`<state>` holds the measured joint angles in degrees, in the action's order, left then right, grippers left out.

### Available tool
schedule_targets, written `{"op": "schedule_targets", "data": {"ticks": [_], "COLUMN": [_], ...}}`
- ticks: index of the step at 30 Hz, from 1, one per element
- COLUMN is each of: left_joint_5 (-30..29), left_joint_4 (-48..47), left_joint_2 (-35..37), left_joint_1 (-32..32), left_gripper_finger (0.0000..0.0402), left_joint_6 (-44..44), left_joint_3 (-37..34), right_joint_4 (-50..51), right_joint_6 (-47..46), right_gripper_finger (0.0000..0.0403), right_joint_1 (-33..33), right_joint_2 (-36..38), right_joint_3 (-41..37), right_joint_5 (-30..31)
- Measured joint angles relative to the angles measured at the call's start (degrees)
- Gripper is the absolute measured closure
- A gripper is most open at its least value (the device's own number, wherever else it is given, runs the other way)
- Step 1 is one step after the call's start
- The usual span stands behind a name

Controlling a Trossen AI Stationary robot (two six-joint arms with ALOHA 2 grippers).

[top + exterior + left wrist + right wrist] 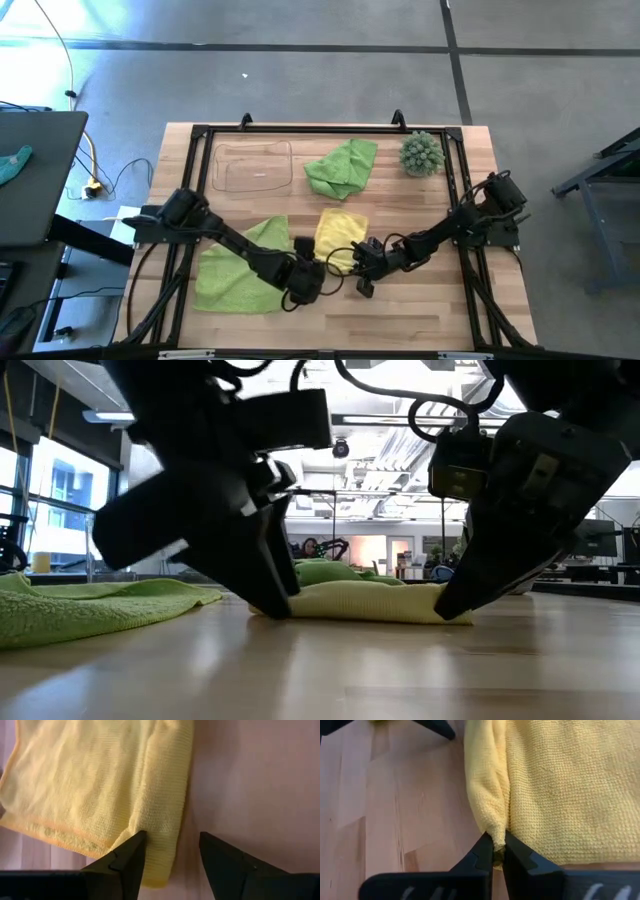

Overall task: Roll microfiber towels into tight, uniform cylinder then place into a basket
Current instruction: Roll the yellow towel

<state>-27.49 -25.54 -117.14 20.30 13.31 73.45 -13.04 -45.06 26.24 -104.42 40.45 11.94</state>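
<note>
The yellow towel lies flat on the table's middle, and its near edge is folded up into a thin roll. My left gripper is open at the roll's left end. My right gripper is shut on the roll's right end. One lime green towel lies spread under my left arm, and another lies crumpled at the far middle. The clear basket stands at the far left. My left gripper pinches nothing. One fingertip stands down on the yellow towel's rolled near edge close to its left end, and the other fingertip is over bare wood. My right gripper pinches the right end of the rolled near edge between its two fingertips, slanting down from the table's right side. The towel lies slack on the table.
A spiky green ball plant stands at the far right corner. A black frame runs around the tabletop. Bare wood shows along the near edge.
</note>
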Motion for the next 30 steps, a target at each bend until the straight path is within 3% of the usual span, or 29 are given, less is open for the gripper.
{"op": "schedule_targets", "data": {"ticks": [6,10,20,25,30], "left_joint_5": [2.3,8.0,14.8,29.1,46.3], "left_joint_4": [0.0,0.0,0.3,0.3,2.3], "left_joint_2": [-0.1,0.2,0.2,0.2,-0.2], "left_joint_1": [-3.0,-5.6,-9.7,-10.0,-9.2], "left_gripper_finger": [0.0228,0.0243,0.0346,0.0391,0.0392], "left_joint_6": [0.0,0.0,2.5,10.7,14.6], "left_joint_3": [0.1,0.1,0.2,0.2,0.1], "right_joint_4": [-0.6,-0.6,-1.5,-1.7,-3.4], "right_joint_6": [0.0,0.0,0.5,1.9,2.8], "right_gripper_finger": [0.0391,0.0391,0.0391,0.0391,0.0391], "right_joint_1": [0.0,0.0,0.0,0.0,0.1], "right_joint_2": [-0.1,-0.1,-0.2,-0.1,-0.2], "right_joint_3": [-0.1,-0.1,-0.1,-0.1,0.1], "right_joint_5": [-0.4,-0.4,-0.6,-1.5,-3.5]}}
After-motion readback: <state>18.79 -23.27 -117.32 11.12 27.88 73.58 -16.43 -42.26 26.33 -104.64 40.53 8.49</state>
